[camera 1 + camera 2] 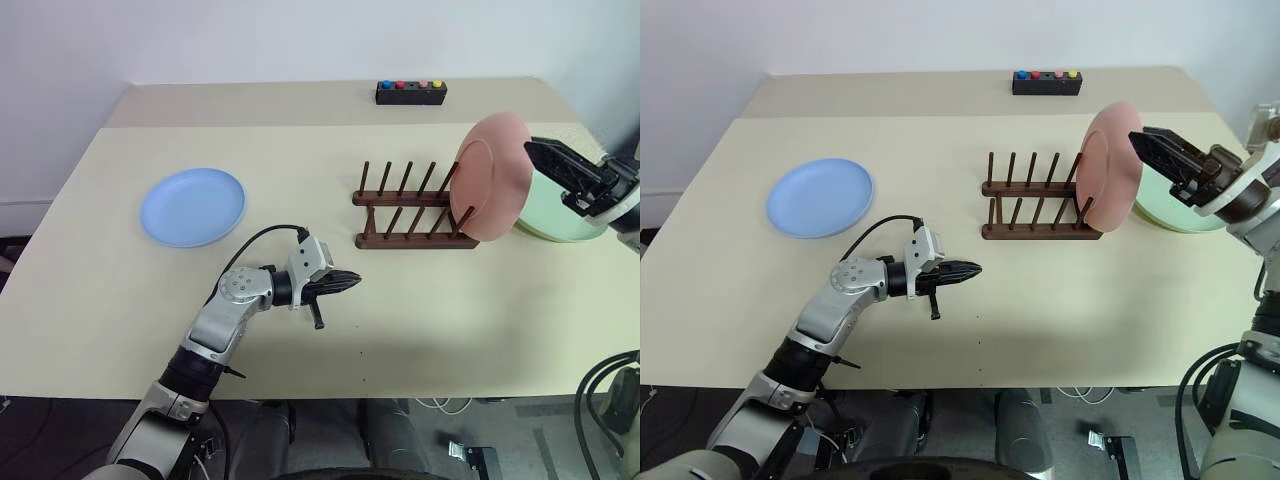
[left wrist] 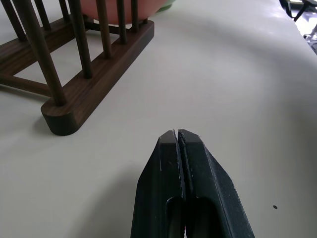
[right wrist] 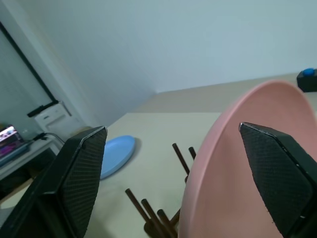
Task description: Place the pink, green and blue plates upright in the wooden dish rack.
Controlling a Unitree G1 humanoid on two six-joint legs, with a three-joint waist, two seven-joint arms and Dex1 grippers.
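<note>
The pink plate stands upright between the pegs at the right end of the wooden dish rack. My right gripper is open at the plate's upper right rim, one finger on each side of it in the right wrist view. The green plate lies flat on the table just right of the rack, partly behind that gripper. The blue plate lies flat at the table's left. My left gripper is shut on nothing, hovering low over the table in front of the rack's left end.
A small black box with coloured buttons sits at the back of the table. Several rack slots left of the pink plate stand vacant. A cable loops off my left wrist.
</note>
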